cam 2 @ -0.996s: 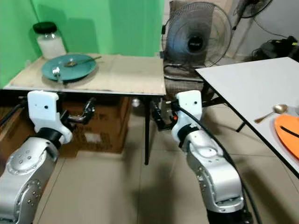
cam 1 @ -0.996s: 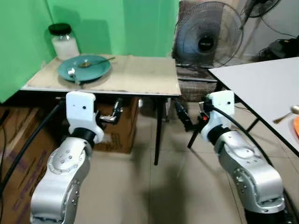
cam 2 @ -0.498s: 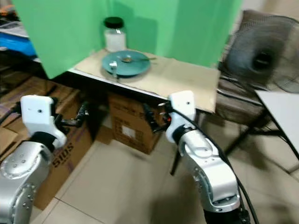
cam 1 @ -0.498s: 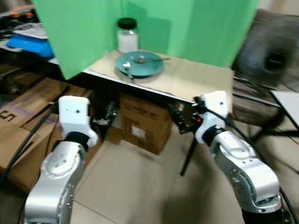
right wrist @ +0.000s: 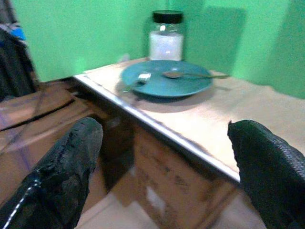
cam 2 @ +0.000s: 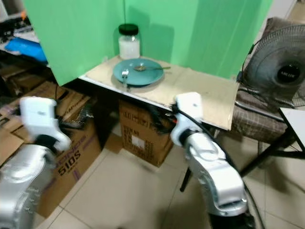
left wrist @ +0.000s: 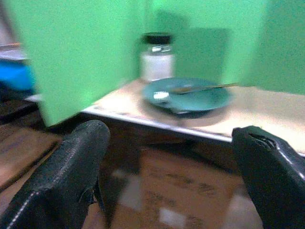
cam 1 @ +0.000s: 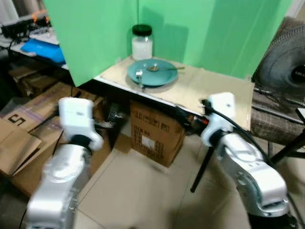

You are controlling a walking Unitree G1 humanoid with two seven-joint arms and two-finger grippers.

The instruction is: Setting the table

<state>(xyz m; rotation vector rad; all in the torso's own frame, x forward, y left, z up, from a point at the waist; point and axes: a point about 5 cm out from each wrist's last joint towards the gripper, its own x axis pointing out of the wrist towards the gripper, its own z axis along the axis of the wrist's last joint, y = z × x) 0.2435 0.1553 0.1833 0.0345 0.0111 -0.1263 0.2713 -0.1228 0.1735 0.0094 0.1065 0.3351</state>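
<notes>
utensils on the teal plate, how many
2. A fork lies on the near-left side of the teal plate, and a spoon lies across its far side, near the jar. None seem hidden.

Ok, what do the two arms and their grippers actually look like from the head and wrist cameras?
Both arms are rounded silver shells. Each ends in a white boxy wrist block, with a black cable running back along the arm. The left gripper and right gripper each have two long black fingers with a rough matte surface. No markings are legible.
</notes>
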